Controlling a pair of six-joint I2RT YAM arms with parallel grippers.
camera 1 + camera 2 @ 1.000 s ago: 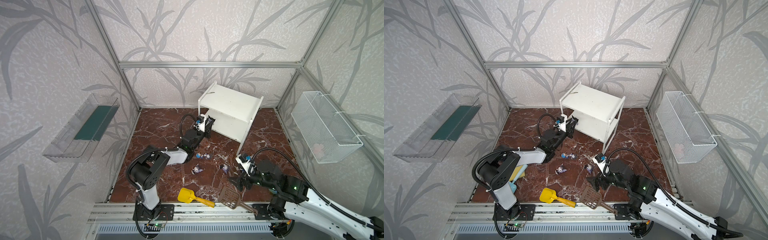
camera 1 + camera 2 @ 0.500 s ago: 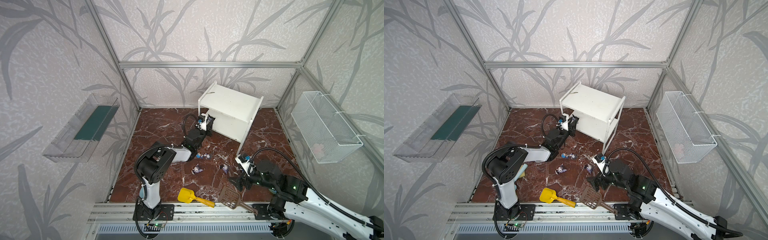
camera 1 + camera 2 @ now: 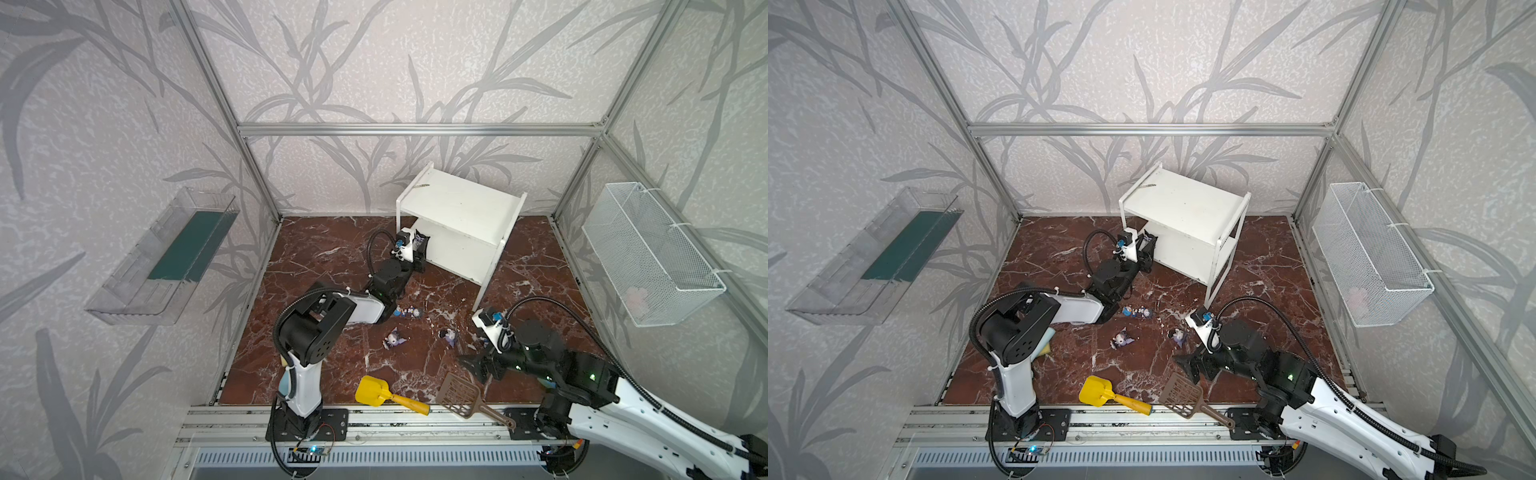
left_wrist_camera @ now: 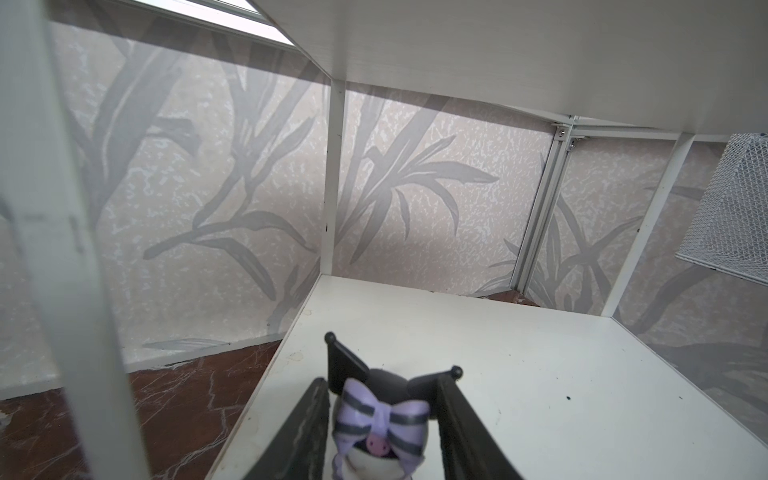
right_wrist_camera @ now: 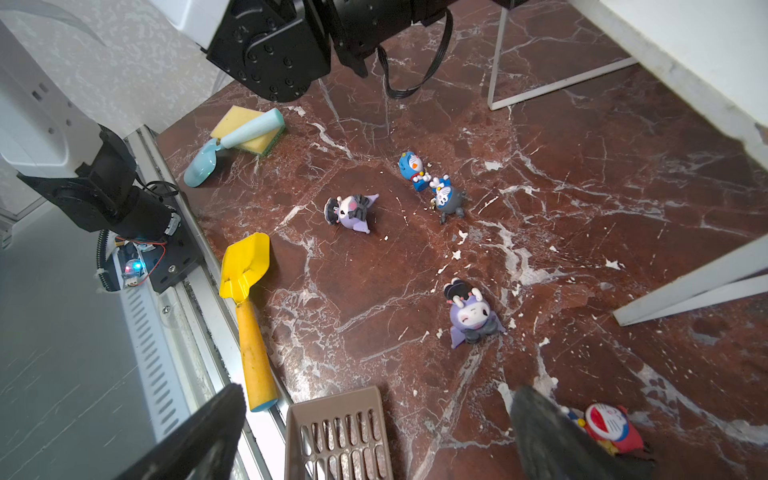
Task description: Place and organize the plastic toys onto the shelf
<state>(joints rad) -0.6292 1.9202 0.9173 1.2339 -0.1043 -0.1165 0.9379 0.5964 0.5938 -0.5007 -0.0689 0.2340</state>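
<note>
**Barely begun: one figurine on the shelf, five in sight off it**

Only a black-hooded figurine with a striped purple bow point(image 4: 380, 419) stands upright on the lower board of the white shelf point(image 3: 461, 199), near its open front edge. The left tool point(image 4: 383, 382) has its jaws partly apart, close on either side of that figurine; whether they grip it I cannot tell. The shelf's top board is bare.

Five toys lie on the marble bench point(image 3: 332, 257) in front of the shelf:
- a blue figurine point(image 5: 409, 166) against a grey-headed one point(image 5: 449, 199)
- two purple ones point(image 5: 351, 212) point(image 5: 471, 316)
- a red one point(image 5: 609, 428)

The right tool point(image 5: 378, 392) hangs above them, jaws wide and empty. A yellow scoop point(image 5: 243, 266) and a brown slotted scoop point(image 5: 336, 432) lie farther from the shelf. The left arm point(image 3: 365, 309) reaches in at the shelf's left front corner, leaving the right part of the front open.
</note>
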